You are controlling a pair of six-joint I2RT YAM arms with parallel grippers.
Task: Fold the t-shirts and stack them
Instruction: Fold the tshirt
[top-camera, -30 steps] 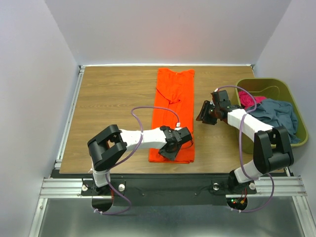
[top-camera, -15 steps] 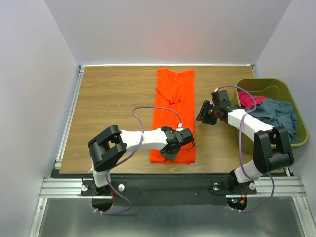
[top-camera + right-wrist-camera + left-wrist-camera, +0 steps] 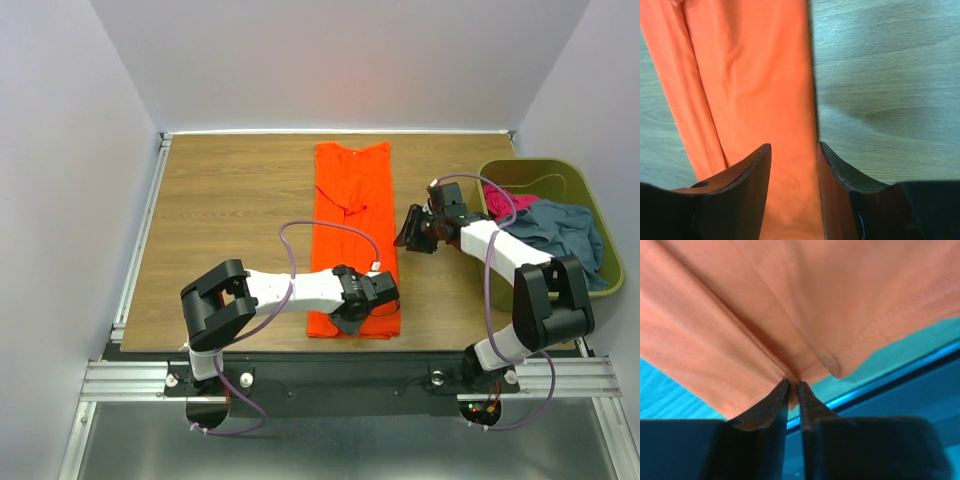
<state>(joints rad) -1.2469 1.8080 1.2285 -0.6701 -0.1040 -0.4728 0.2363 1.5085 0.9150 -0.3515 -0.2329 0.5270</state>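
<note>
1. Since a second ago my left gripper (image 3: 352, 325) has moved toward the near table edge, and the bottom of the orange t-shirt (image 3: 352, 235) has come with it: the hem now lies closer to the edge and bunches under my wrist. My right arm has stayed where it was.
2. My left fingers (image 3: 771, 402) are pinched almost together on the orange cloth. In the left wrist view, folds of fabric run down into the narrow slit between the two dark tips, and a stitched hem shows just beside them.
3. The orange t-shirt lies as a long narrow strip down the middle of the wooden table (image 3: 230, 210), its neck end at the far side and its hem end near my bases. A small fold sits in its upper half.
4. My right gripper (image 3: 408, 230) hovers just beside the strip's right edge, about halfway along it. Its jaws stand partly apart with nothing between them; in the right wrist view the shirt's edge and bare wood show through the gap.
5. The blue-grey t-shirt (image 3: 560, 228) and the magenta-pink t-shirt (image 3: 505, 200) lie crumpled in the olive-green tub (image 3: 590, 195) at the table's right side, the pink one partly under the grey.
</note>
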